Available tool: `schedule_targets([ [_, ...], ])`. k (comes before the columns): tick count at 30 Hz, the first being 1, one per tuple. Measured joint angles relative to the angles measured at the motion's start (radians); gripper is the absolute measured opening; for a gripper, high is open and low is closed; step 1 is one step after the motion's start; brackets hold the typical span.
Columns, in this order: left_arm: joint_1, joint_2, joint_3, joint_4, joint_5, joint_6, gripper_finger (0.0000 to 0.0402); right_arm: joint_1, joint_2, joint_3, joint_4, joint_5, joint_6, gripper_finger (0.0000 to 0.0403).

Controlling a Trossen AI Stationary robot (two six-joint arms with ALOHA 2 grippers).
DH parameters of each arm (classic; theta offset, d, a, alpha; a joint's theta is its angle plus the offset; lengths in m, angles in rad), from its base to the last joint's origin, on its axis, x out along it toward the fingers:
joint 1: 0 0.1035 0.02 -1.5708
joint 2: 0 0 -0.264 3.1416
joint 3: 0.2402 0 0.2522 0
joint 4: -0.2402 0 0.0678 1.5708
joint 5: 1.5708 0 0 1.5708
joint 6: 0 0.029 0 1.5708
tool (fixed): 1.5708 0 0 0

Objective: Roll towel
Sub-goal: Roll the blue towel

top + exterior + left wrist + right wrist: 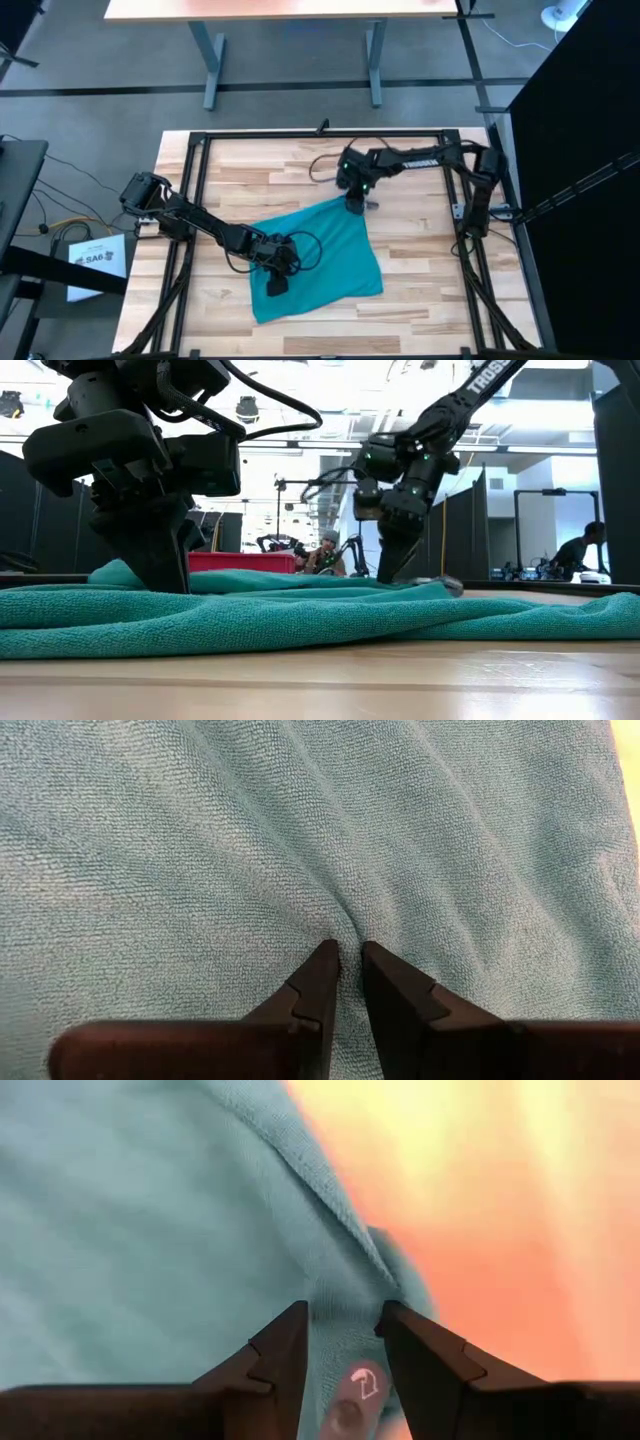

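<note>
**Teal towel gripped at two places, the roll not yet begun**

Teal cloth, soft and looped, is spread almost flat on the wooden table (420,270), near its middle. In the overhead view the towel (320,258) is seen as a skewed rectangle with one corner pointing away towards the far side. No rolled part is visible anywhere on it.

On the left, the left gripper (275,281) is planted on the towel well inside its near-left portion. In its wrist view the two dark fingers (318,982) are nearly closed, and a small ridge of cloth is pinched up between them.

To the right, the right gripper (354,205) is set at the towel's far corner. In its wrist view the hemmed corner is held between jaws kept narrowly apart, with bare wood seen just beyond the hem. A small label on the cloth (363,1383) is seen between the fingers.

From table height the towel (320,618) is seen lying low in gentle folds, with both grippers pressed down into it.

The step in hand is judged to be the first grasp, before any turn is made. The next move is thought to call for the held corner to be lifted and carried over the cloth, so that a first fold is laid down while the other grip is kept firm.
</note>
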Motion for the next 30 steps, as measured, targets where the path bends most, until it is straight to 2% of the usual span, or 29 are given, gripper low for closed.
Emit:
schedule_targets([
  [6, -0.003, 0.000, 0.000, 0.000, -0.002, -0.005, 0.0039, -0.038, -0.049, 0.062, -0.036, 0.004, -0.044, 0.0120],
  [9, -0.003, 0.000, 0.000, 0.000, -0.001, -0.006, 0.0039, 0.001, -0.099, 0.090, -0.026, -0.003, -0.047, 0.0120],
  [12, -0.003, 0.000, 0.000, 0.000, 0.000, -0.007, 0.0039, 0.073, -0.138, 0.095, 0.012, -0.065, -0.061, 0.0120],
  [18, -0.003, 0.000, 0.000, -0.003, 0.000, -0.003, 0.0039, 0.189, -0.064, 0.094, 0.108, -0.100, -0.057, 0.0120],
  [23, -0.005, -0.020, 0.003, -0.065, 0.007, 0.028, 0.0039, 0.218, -0.018, 0.093, 0.116, -0.098, -0.030, 0.0120],
  [30, -0.003, -0.112, 0.002, -0.167, 0.007, 0.065, 0.0034, 0.259, -0.013, 0.092, 0.143, -0.127, -0.020, 0.0120],
])
